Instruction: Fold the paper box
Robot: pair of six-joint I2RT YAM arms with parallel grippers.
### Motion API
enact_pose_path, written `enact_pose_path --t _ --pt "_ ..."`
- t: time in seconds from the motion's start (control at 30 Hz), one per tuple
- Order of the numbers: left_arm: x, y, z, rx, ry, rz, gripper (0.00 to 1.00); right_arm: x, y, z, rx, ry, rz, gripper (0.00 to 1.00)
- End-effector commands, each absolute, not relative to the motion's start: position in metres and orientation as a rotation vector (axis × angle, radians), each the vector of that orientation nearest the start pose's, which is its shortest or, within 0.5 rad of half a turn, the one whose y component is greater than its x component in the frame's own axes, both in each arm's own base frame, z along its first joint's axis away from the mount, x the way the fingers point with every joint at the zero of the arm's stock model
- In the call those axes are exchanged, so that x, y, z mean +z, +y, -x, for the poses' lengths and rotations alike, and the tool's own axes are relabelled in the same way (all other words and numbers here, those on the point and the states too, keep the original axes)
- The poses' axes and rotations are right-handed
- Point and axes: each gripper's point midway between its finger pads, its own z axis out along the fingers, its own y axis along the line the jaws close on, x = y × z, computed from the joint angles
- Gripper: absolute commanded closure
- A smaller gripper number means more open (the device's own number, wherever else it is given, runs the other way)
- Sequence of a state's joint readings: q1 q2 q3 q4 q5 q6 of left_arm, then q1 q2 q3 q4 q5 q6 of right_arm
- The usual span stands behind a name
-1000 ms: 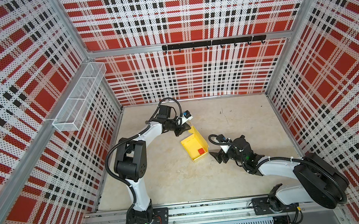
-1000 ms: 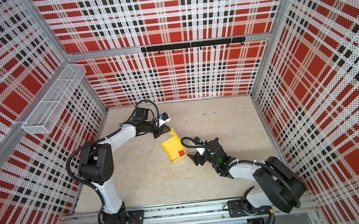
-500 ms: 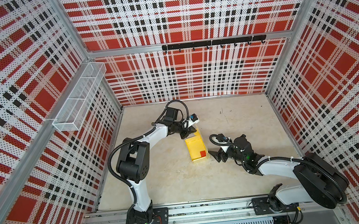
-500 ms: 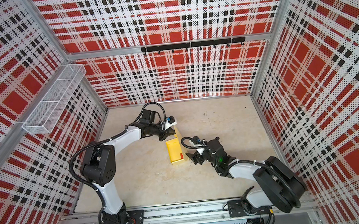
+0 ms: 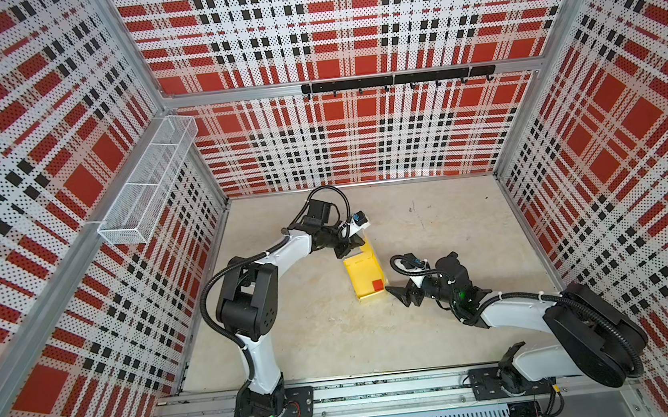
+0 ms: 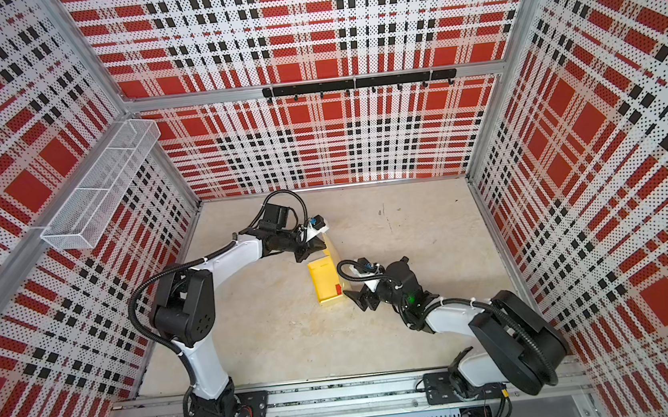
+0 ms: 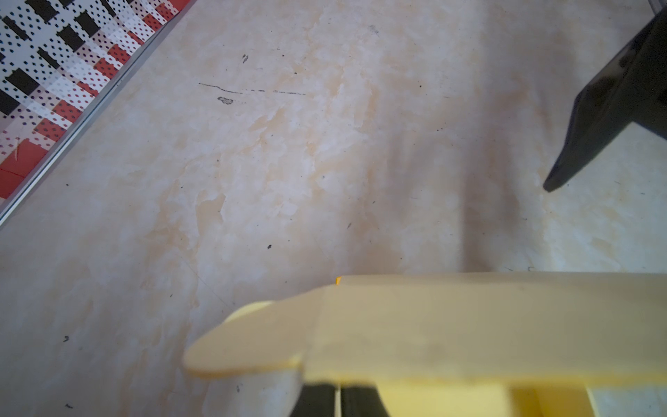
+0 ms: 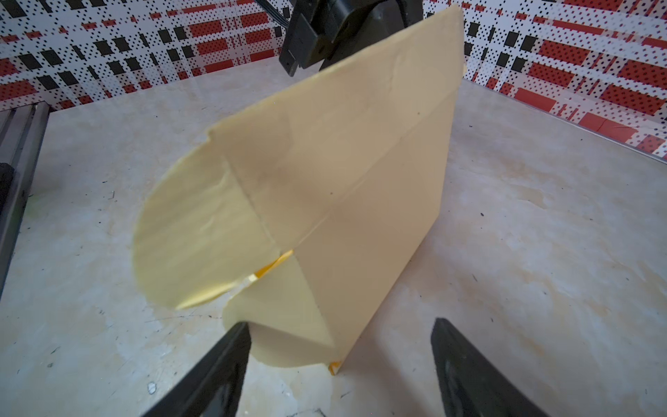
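Room: red, white and black plaid walls (image 5: 359,140), beige mottled tabletop (image 5: 315,336).
Right gripper (image 5: 399,295) (image 8: 339,328): nearest to the front, low over the tabletop, jaws wide apart, just beside the near end of the paper box (image 5: 361,271) (image 6: 322,279). Can't tell if it touches.
Paper box: mid-table between both grippers, half folded, yellow inside facing up, one long panel raised, rounded flaps loose at the near end.
Red square (image 5: 378,284): inside the box, near corner.
Left gripper (image 5: 350,247) (image 6: 311,250): at the box's far end, fingers together, tips behind the raised panel's edge.
Far: wire basket (image 5: 146,186) on the left wall, black hook rail (image 5: 395,80) on the back wall.
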State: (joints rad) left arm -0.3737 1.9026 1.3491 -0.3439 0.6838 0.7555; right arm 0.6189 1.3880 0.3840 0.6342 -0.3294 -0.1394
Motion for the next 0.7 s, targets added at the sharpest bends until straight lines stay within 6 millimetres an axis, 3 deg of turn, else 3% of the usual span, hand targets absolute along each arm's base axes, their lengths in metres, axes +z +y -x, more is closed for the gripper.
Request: enact_pose_path --t 0.0,0.3,0.47,0.67 --pt "0.131 -0.281 -0.403 -0.641 1.755 -1.462 0.92 0.123 0.270 -0.279 0.623 1.662 0.931 0.23" --pt "0.135 -0.285 -0.396 -0.658 1.779 -1.413 0.93 0.115 0.282 -0.282 0.563 1.628 0.935 0.26" --pt "0.131 -0.287 -0.389 -0.662 1.814 -1.376 0.94 0.113 0.279 -0.290 0.472 1.612 0.909 0.36" --pt "0.135 -0.280 -0.389 -0.680 1.858 -1.280 0.95 0.110 0.285 -0.284 0.434 1.612 0.967 0.41"
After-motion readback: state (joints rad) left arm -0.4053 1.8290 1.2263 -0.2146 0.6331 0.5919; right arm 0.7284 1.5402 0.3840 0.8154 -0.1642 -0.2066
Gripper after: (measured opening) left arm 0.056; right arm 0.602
